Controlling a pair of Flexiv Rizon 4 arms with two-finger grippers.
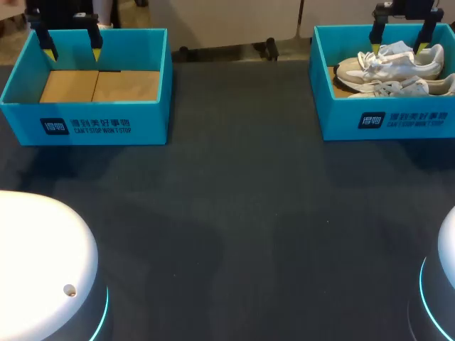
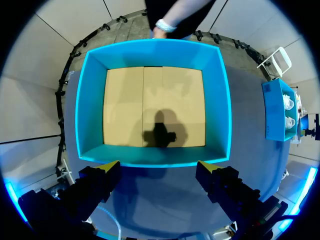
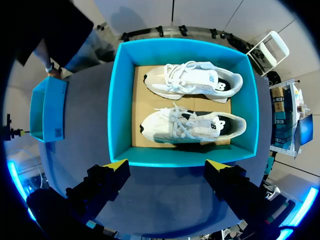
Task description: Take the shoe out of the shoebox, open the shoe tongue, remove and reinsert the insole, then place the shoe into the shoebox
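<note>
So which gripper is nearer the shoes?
Right. The right gripper hangs open above the shoes in their box; the left gripper is over the other box, across the table.

One desk point(image 1: 234, 199) carries two blue shoeboxes: the left shoebox point(image 1: 85, 124) and the right shoebox point(image 1: 384, 121). There are two shoes, both pale with white laces and both lying in the right shoebox: the far shoe point(image 1: 387, 65) and the near shoe point(image 1: 405, 88), side by side. Two hands show, one above each box: the left hand point(image 1: 71, 48) and the right hand point(image 1: 399, 47). Each hand has two fingers with yellow fingertips point(image 1: 95, 52), which makes four tips in all.
</note>
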